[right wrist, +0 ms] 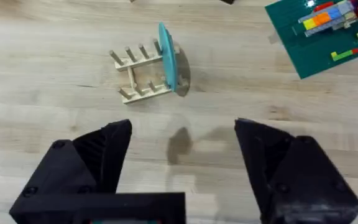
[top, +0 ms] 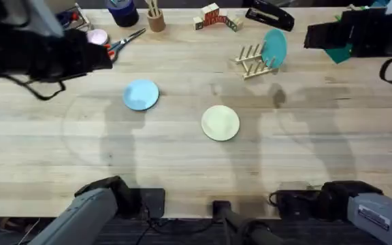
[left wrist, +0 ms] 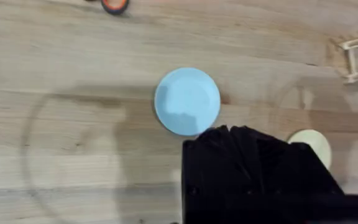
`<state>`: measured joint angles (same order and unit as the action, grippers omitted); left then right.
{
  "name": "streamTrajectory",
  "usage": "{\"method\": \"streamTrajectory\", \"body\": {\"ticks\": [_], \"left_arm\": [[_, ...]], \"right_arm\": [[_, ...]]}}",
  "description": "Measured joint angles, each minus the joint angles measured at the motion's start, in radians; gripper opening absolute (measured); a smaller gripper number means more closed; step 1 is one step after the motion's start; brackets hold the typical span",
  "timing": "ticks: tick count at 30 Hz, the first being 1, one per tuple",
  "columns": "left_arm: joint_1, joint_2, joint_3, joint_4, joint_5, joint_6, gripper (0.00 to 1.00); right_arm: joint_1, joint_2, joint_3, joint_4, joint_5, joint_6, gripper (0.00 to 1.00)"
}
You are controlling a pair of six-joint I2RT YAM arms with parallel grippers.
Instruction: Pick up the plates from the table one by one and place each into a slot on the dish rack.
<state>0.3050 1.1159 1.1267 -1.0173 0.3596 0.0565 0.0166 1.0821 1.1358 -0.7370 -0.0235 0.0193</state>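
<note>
Both arms hover high near the desk's [top: 182, 156] far corners: right jaws [right wrist: 182, 168] spread; left jaws shut.

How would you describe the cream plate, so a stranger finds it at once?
Start at the dish rack at the table's far right. Nearer the arms' bases, mid-table, lies the cream-yellow plate. The other flat plate, to its left, is light blue.

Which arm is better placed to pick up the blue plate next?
Left, probably. The blue plate lies on the left half of the table, and the left wrist view looks straight down on it. The right gripper hovers near the rack.
</note>
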Motion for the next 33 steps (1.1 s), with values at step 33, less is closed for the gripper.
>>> {"method": "streamTrajectory", "body": {"ticks": [33], "left_arm": [[0.282, 0.715, 0.001, -0.048, 0.539, 0.583, 0.041]], "right_arm": [[0.000, 0.000, 0.000, 0.000, 0.000, 0.003, 0.996]]}}
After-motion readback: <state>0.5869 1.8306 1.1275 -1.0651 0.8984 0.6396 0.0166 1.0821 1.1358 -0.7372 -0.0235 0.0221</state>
